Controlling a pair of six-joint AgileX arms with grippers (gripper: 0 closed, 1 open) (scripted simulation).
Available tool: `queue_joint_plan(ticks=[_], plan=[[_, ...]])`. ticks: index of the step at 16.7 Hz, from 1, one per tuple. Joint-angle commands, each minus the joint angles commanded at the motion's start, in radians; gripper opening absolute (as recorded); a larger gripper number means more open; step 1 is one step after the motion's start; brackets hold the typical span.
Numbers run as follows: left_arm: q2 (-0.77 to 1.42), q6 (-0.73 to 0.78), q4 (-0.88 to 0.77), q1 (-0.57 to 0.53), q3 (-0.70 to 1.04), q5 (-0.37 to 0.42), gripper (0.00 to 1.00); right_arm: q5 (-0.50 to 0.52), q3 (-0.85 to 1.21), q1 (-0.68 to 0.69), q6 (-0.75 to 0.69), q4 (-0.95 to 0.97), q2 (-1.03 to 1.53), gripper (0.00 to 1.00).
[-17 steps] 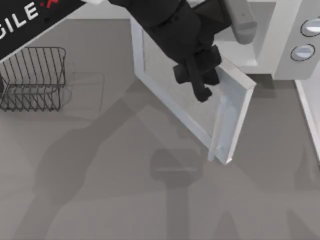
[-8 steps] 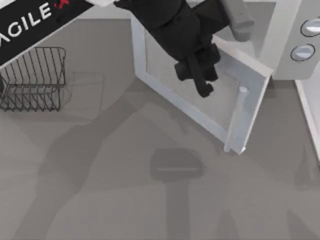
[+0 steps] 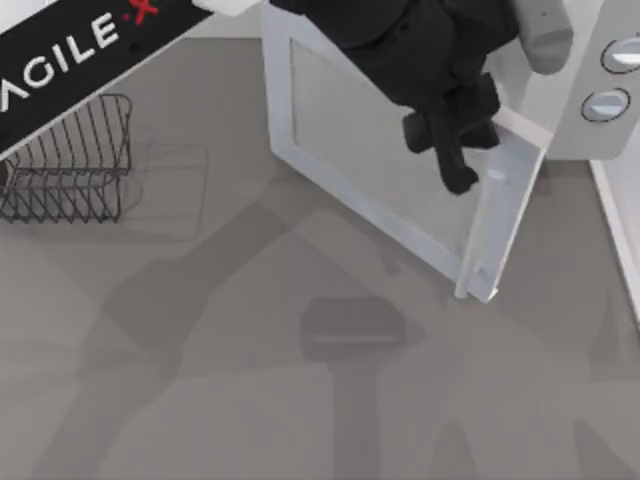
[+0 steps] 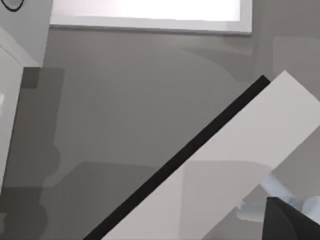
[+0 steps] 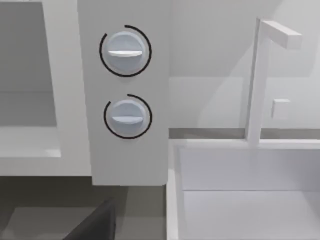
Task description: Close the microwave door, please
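White and glassy, the microwave door [image 3: 385, 160] stands partly open, swung out from the front of the microwave [image 3: 585, 90] with its hinge side away from the knobs [image 3: 607, 103] and its free edge angled back toward them. Along that free edge runs the pale bar handle [image 3: 482, 235], with a gap between it and the cabinet's control panel. In the right wrist view the two round knobs [image 5: 125, 50] sit one above the other on that panel, beside the pale cavity.

My left gripper [image 3: 455, 150] hangs over the door's outer face, just beside the handle end, its dark fingers [image 3: 458, 175] pointing toward the handle. I cannot tell from any view how wide they are spread or whether they hold anything; they appear to be against the panel, not around the bar. My right arm is parked in front of the control panel.

Farther from the microwave, past the door's hinge side, a dark wire rack [image 3: 70, 160] rests on the grey table [image 3: 250, 400], well apart from the door.

I judge the main risk to be slipping: a push so near the free edge could slide off onto the handle or past the edge, leaving the door ajar. Pressing down rather than along the swing could also jam the fingers against the panel.
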Motion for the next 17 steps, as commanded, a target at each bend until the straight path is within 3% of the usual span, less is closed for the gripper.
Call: queue_joint_plan(ticks=[9, 17], plan=[[0.061, -0.059, -0.076, 0.044, 0.021, -0.050, 0.00, 0.000, 0.000, 0.000, 0.000, 0.000, 0.000, 1.00], [0.117, -0.045, -0.064, -0.022, 0.024, -0.105, 0.00, 0.000, 0.000, 0.000, 0.000, 0.000, 0.000, 1.00]])
